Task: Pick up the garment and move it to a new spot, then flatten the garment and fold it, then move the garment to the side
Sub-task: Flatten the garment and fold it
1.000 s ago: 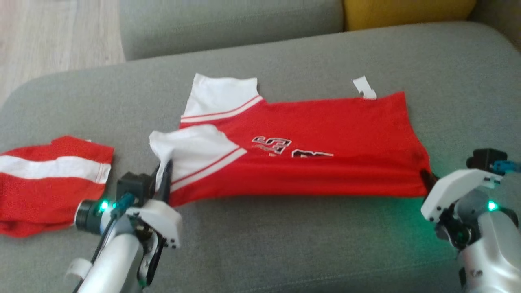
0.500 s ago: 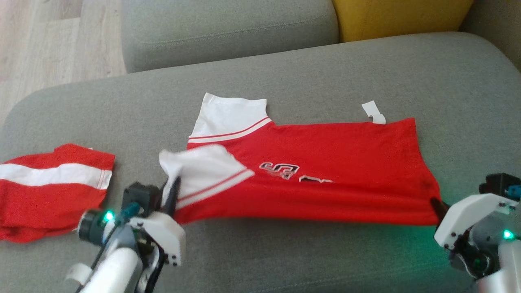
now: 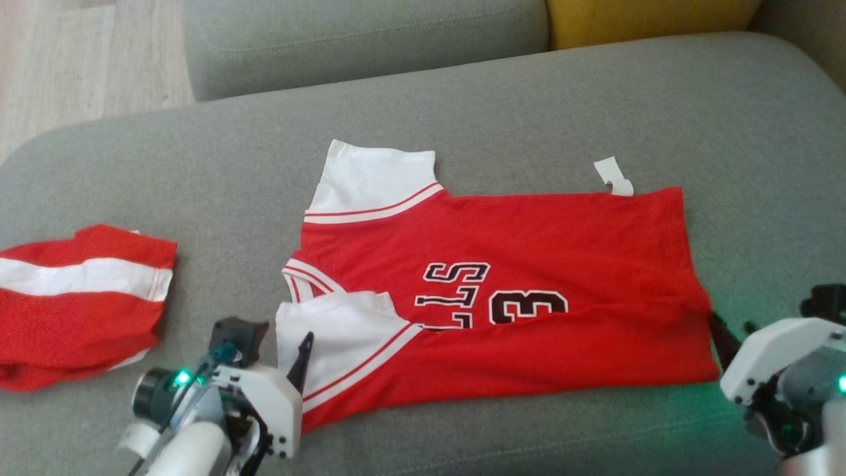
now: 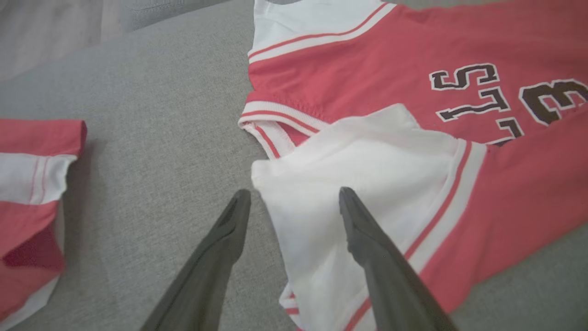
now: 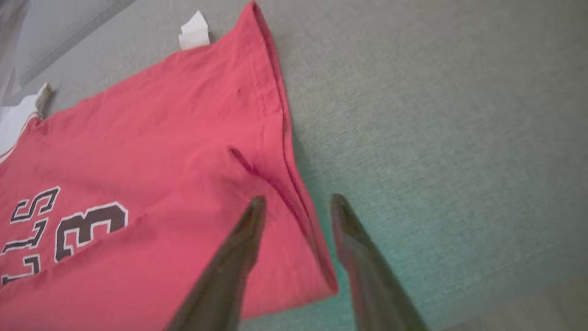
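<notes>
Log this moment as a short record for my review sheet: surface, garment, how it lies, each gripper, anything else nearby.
surface: grey sofa seat
garment: red jersey with white sleeves
lay: spread out, near edge folded over part of the lettering
left gripper: open, fingers astride the corner of the near sleeve
right gripper: open, fingers astride the hem edge
nearby: folded red-and-white garment to the left, apart from the jersey; yellow cushion behind

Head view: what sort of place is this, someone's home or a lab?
Likely a home living room: the red jersey lies on a grey sofa, with a yellow cushion behind and wooden flooring beside it.
</notes>
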Robot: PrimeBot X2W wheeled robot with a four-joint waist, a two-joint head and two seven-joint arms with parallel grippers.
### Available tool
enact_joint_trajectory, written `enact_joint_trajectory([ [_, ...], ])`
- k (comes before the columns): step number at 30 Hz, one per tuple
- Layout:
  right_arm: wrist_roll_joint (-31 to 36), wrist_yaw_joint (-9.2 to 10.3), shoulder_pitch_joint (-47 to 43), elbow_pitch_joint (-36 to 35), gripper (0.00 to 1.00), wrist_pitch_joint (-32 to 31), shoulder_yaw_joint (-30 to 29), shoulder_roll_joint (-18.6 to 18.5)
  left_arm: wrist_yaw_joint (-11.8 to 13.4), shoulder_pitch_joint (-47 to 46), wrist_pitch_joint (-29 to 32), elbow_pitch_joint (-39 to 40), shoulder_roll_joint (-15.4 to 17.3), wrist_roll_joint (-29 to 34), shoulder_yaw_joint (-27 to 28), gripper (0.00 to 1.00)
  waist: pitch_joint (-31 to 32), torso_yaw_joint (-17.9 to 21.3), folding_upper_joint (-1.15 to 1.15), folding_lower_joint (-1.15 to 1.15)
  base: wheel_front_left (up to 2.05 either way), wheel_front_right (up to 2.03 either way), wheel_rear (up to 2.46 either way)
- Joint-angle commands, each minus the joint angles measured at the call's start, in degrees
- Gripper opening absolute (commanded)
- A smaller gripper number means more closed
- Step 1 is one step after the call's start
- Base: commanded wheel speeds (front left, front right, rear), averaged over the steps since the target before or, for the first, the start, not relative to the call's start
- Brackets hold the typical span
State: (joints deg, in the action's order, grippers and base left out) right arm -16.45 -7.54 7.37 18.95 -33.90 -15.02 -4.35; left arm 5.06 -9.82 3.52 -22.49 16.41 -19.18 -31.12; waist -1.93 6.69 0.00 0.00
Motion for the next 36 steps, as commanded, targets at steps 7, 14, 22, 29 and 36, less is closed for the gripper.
enact_joint_trajectory([
  [7, 2.12, 0.05, 6.14, -6.14, 1.0, 10.5, 2.02, -0.03, 2.79, -9.02, -6.77, 6.0, 3.19, -0.08, 6.99, 1.0, -3.14, 0.5, 0.0, 0.0, 0.0, 0.0, 0.0],
  [14, 3.79, 0.05, 16.05, -6.17, 1.0, 21.17, 8.01, -0.92, -2.56, -25.58, -3.31, 6.75, 6.55, -1.61, 9.41, 1.0, -11.63, 3.64, 0.0, 0.0, 0.0, 0.0, 0.0],
  [22, 5.35, 0.05, 24.61, -4.2, 1.0, 25.64, 12.33, -1.27, -11.07, -39.53, 10.39, -4.14, 8.59, -5.48, 6.28, 1.0, -18.61, 7.92, 0.0, 0.0, 0.0, 0.0, 0.0],
  [29, 5.13, 0.05, 29.72, -1.36, 1.0, 27.62, 14.94, -1.14, -12.46, -47.85, 16.89, -14.41, 11.8, -6.62, 0.92, 1.0, -22.57, 11.56, 0.0, 0.0, 0.0, 0.0, 0.0],
  [36, 4.8, 0.05, 30.64, 0.94, 1.0, 29.21, 15.2, -0.93, -12.53, -51.34, 15.32, -19.07, 12.56, -9.85, -3.62, 1.0, -23.66, 13.33, 0.0, 0.0, 0.0, 0.0, 0.0],
])
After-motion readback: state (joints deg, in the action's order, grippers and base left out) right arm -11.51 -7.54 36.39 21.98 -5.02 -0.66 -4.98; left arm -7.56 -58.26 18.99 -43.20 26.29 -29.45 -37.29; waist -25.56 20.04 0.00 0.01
